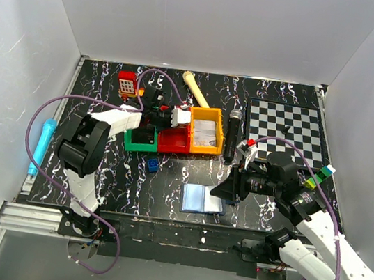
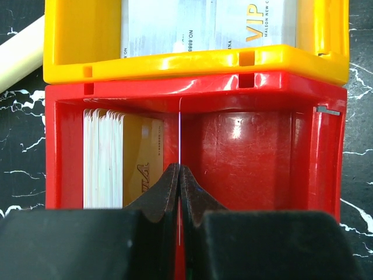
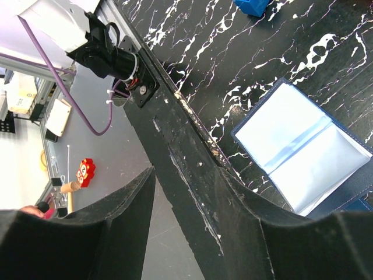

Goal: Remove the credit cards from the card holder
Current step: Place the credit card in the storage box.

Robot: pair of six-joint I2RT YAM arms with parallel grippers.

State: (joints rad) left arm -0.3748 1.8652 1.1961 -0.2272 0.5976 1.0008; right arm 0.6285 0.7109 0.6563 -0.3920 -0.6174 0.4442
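Black marbled worktop point(image 1: 166, 183) with toys, bins and an open wallet

The card holder point(image 1: 202, 200) lies open by the near edge, pale faces up, with a blue brick point(image 1: 151, 165) to its left. Behind them a green bin point(image 1: 141, 139), red bin point(image 1: 173, 141) and yellow bin point(image 1: 206, 130) stand in a touching row. The chessboard point(image 1: 287, 130) fills the far right, and a black cylinder point(image 1: 233, 134) lies between it and the yellow bin.

A robotics lab cell: white panel walls point(image 1: 192, 14) box in a black marbled table point(image 1: 166, 186) on aluminium rails point(image 1: 20, 217)
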